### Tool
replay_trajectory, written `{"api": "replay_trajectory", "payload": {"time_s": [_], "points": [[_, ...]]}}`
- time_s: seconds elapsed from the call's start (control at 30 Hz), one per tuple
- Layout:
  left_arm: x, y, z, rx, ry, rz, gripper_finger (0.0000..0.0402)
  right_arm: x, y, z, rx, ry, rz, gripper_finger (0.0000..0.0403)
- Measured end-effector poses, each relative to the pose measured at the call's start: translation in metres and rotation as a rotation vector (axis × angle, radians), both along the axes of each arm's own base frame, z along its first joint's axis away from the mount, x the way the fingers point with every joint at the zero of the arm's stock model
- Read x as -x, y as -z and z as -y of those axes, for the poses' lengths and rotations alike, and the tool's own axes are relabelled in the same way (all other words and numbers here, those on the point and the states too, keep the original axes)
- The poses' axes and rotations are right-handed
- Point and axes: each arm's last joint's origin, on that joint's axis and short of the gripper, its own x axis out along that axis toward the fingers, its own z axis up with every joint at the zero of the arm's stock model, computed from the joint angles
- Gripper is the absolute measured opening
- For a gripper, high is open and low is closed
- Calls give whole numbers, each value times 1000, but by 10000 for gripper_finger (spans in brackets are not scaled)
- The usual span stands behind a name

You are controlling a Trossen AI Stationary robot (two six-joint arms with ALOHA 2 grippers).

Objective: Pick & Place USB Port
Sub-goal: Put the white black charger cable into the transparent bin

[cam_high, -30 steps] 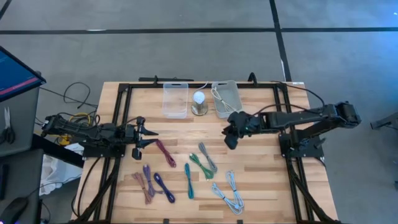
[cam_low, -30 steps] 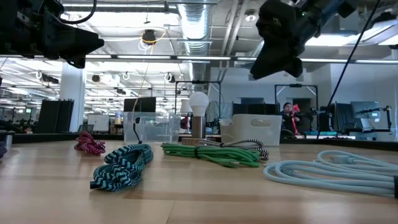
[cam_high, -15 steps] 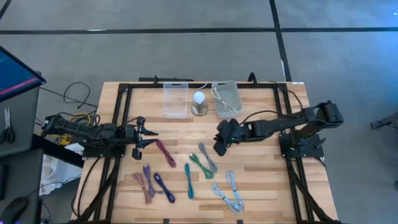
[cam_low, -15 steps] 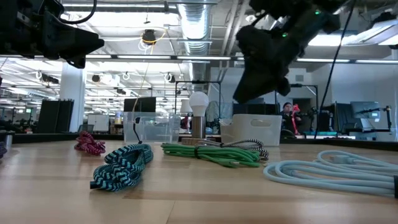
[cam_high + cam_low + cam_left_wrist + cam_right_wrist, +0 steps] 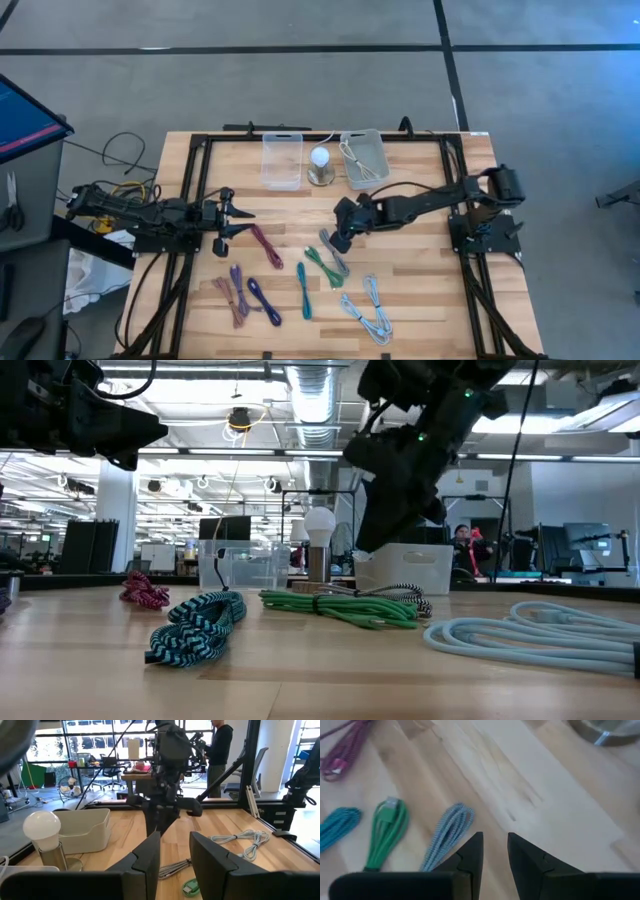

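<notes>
Several coiled USB cables lie flat on the wooden table: magenta (image 5: pixel 265 245), green (image 5: pixel 322 266), teal (image 5: pixel 303 288), light blue (image 5: pixel 370 310), and a grey braided one (image 5: pixel 335 253). My right gripper (image 5: pixel 339 241) hangs slanting down just above the far end of the grey braided cable (image 5: pixel 445 840), open, with nothing between its fingers (image 5: pixel 495 851). In the low view it (image 5: pixel 372 542) is clear of the table. My left gripper (image 5: pixel 233 215) waits level at the table's left, open and empty (image 5: pixel 175 855).
A clear bin (image 5: pixel 282 160), a lamp with a white bulb (image 5: pixel 320 163) and a grey bin (image 5: pixel 364 158) holding a cable stand along the far edge. More cables (image 5: pixel 248 295) lie near the front left. Black frame rails (image 5: pixel 195 180) run along the table's sides.
My right gripper has travelled from near the grey bin toward the table's left and near edges, sinking and tipping further down, and now hangs over the grey braided cable. Its finger gap looks unchanged. No cable has moved.
</notes>
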Motion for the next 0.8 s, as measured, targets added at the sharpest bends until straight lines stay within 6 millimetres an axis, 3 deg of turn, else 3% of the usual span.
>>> {"api": "replay_trajectory", "payload": {"time_s": [0.3, 0.63, 0.8], "points": [[0, 0, 0, 0, 0, 2, 104, 0, -3, 13, 3, -50, -30, 82], [0, -1, 0, 2, 0, 7, 104, -4, -3, 13, -82, -103, 0, 82], [0, -1, 0, 2, 0, 9, 104, -3, -3, 6, -284, -275, -1, 83]]}}
